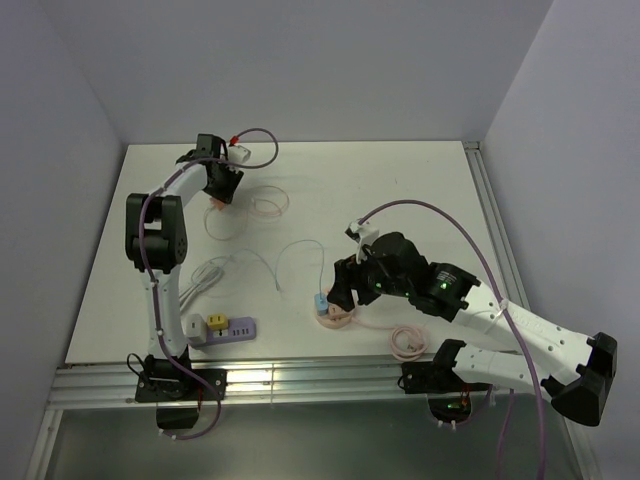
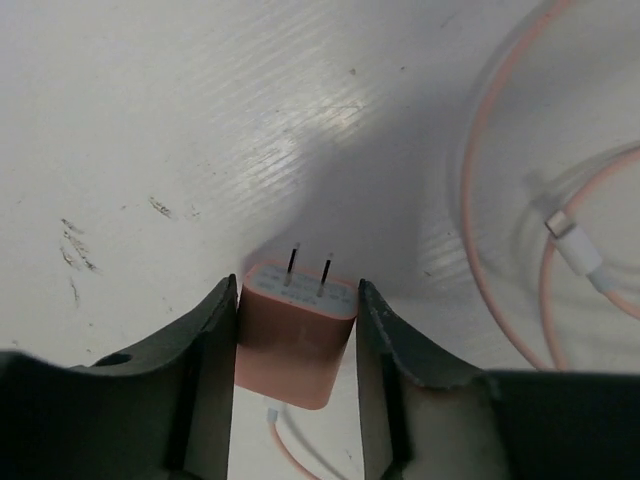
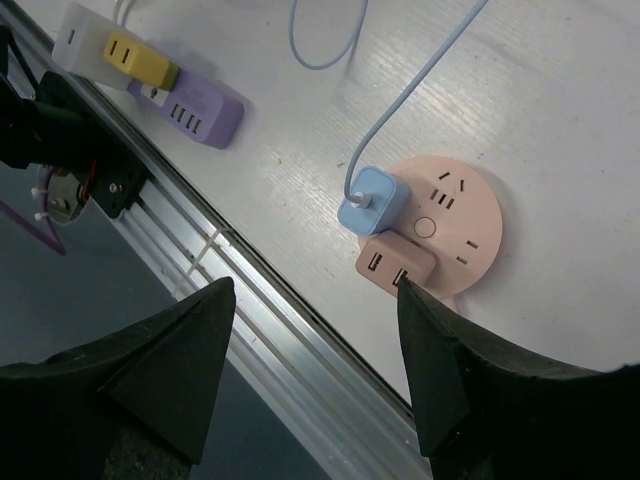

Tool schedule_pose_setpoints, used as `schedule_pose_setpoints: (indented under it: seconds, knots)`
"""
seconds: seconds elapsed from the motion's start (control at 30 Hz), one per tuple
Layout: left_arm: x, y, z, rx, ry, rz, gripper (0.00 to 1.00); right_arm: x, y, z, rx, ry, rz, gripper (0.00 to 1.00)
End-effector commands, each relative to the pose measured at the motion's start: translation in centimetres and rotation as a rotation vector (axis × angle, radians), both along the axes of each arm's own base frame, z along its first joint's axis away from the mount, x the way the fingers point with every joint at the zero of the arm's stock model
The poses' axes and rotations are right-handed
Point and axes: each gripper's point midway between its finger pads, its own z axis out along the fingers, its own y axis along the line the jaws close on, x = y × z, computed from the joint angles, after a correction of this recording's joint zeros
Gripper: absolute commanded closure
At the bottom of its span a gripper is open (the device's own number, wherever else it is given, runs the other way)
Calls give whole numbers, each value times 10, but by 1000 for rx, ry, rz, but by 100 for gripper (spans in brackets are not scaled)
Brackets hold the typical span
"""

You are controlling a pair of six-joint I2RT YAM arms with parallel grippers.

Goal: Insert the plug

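Prongs face outward as the left gripper pinches the pink plug by its flanks, upper left of the overhead view. Right gripper hangs open, empty, by the round socket, likely to steady it.

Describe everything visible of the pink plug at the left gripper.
The pink plug is a rounded block of matte plastic. Two dark metal prongs stand on its paler face, pointing up in the left wrist view. The left gripper has its fingers against both its sides, near the white table's far left.
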Motion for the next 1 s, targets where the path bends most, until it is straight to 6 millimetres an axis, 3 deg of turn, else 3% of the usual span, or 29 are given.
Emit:
schedule_pose_setpoints:
  seconds: [0.0,0.1,0.17,0.27,0.3,0.47,0.57,0.6,0.67,0.7,0.73,0.8,0.87,0.9,0.97]
  knots:
    - [-3,4,-15,1,31,17,63,4,3,4,31,-24,2,28]
    - [-4,-2,-6,-45,39,55,80,10,1,5,21,-28,-29,28]
    - [0,-2,12,-77,22,149,100,15,-1,8,16,-31,-55,28]
    - [5,-10,53,-175,-34,272,100,28,-4,24,49,-48,-118,28]
    - [7,-11,77,-197,-78,321,100,37,-5,34,77,-90,-152,28]
    - [-3,-61,152,-497,-111,567,100,57,-6,66,195,-204,-251,25]
    - [-30,-82,174,-708,-4,750,100,64,3,85,240,-243,-240,26]
    - [-29,-90,185,-798,-8,764,100,69,10,92,261,-258,-232,26]
    - [-63,-120,194,-1007,128,780,100,71,19,98,292,-270,-204,27]
    - [-77,-128,214,-1097,147,762,100,75,27,104,327,-292,-194,28]
    - [-86,-139,204,-1175,216,823,100,73,34,107,352,-297,-165,29]
    - [-107,-154,214,-1239,298,817,100,72,47,113,396,-341,-131,30]
    - [-128,-166,201,-1249,408,914,100,69,60,119,383,-399,-80,31]
    - [-137,-171,212,-1288,425,904,100,72,71,119,359,-401,-68,32]
    - [-153,-183,208,-1343,494,958,100,70,86,125,354,-417,-46,32]
